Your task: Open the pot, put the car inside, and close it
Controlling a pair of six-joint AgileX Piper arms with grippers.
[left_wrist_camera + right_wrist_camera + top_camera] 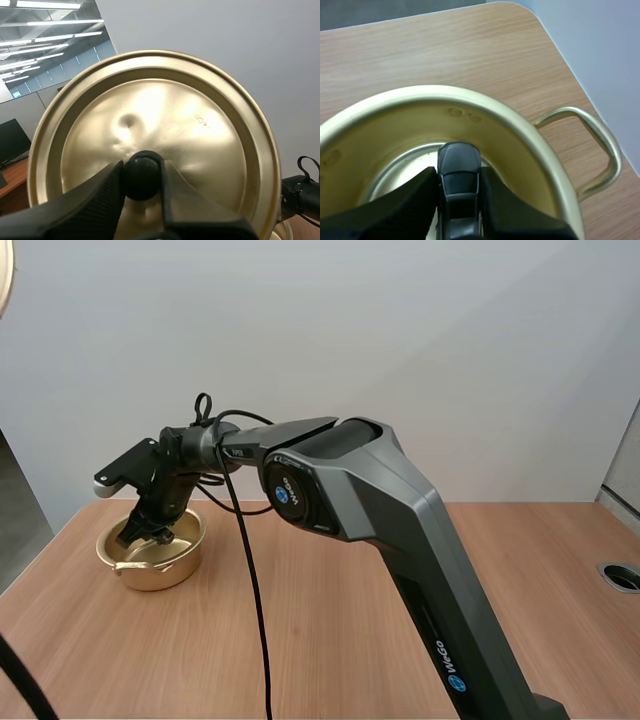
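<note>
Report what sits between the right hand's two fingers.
The dark toy car, pinched by the right hand inside the open pot; right wrist view shows it.

Car inside pot (in right gripper), pot on table; lid in left gripper.

The lid is polished gold-coloured metal, glossy, with a shallow dent at 11 o'clock from its smooth black knob. The pot is the same metal, duller inside. The car is glossy dark plastic. The worktop is matt wood grain. The left end effector has matt black, finely ribbed fingers.
</note>
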